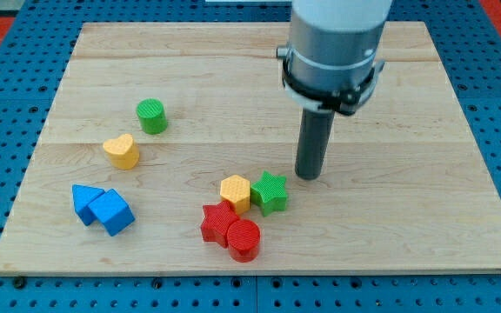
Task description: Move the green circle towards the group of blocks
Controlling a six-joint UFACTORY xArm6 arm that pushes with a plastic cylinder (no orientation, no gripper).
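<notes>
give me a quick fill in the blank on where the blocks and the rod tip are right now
1. The green circle lies toward the view's ____ of the yellow heart.
2. My tip stands nearest the green ____.
3. The red circle touches the red ____.

Missing words: top; star; star

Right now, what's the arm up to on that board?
The arm's rod is down on the wooden board, and my tip sits just to the view's upper right of the green star, not touching any block. The green circle stands well off to the view's left, above the yellow heart, untouched. The group it should join, the yellow hexagon, green star, red star and red circle, is clustered low in the middle. Two blue blocks sit at lower left.
</notes>
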